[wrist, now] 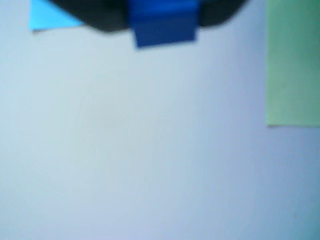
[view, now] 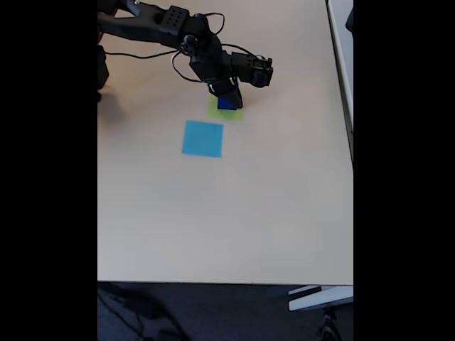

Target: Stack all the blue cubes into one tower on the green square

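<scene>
At top edge of wrist view: blue cube (wrist: 164, 22) sits between dark jaws of gripper (wrist: 162, 20), closed on it. Fixed view: cube over green square (view: 226, 108). Likely light, rigid, smooth; grip flat opposite faces, mid-height.

Dark blue cube (wrist: 165, 22); pale lime-green square (wrist: 292, 62); light blue square (view: 202, 138); black pincer (view: 229, 98).

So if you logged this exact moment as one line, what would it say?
gripper: shut on blue cube | place: over green square | light blue square: bare | stack: cannot tell
</scene>
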### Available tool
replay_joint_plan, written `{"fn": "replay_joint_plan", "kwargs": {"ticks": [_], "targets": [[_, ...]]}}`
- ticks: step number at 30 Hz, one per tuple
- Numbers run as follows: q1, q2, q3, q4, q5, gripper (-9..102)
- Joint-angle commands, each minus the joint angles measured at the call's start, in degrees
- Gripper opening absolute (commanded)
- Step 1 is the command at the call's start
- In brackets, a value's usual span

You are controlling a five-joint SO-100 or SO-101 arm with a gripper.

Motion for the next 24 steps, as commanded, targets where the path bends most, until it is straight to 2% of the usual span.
{"fn": "replay_joint_plan", "kwargs": {"ticks": [1, 10, 17, 24], "targets": [[0.79, 5.27, 2.11, -0.35, -0.35, 0], [4.75, 2.81, 4.57, 1.49, -4.66, 0], [6.77, -0.26, 2.46, 7.29, -7.91, 0], [8.17, -4.75, 2.46, 7.12, -10.55, 0]]}}
